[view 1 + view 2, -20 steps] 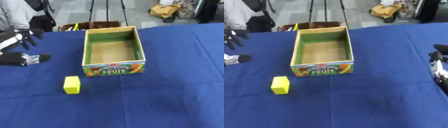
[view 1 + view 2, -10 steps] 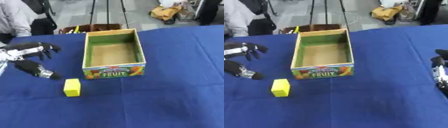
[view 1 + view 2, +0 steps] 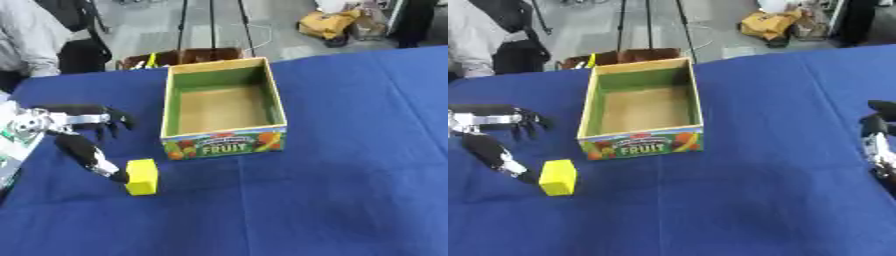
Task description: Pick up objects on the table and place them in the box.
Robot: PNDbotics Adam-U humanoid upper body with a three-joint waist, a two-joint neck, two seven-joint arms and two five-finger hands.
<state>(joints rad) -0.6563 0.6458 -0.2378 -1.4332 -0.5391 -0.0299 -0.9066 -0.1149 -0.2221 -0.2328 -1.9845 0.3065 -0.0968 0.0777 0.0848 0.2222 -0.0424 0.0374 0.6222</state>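
Box (image 3: pixel 224 107) empty, nothing placed yet; yellow block (image 3: pixel 142 176) on bench (image 3: pixel 350 190) just left-front of box, left hand (image 3: pixel 70 132) beside it, fingers spread, thumb tip at block, holding nothing; right hand (image 3: pixel 877 142) idle at right edge, fingers unclear

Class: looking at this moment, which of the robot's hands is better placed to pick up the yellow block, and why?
The left hand: open, its thumb tip right beside the yellow block. The right hand sits at the far right edge, beyond the box.
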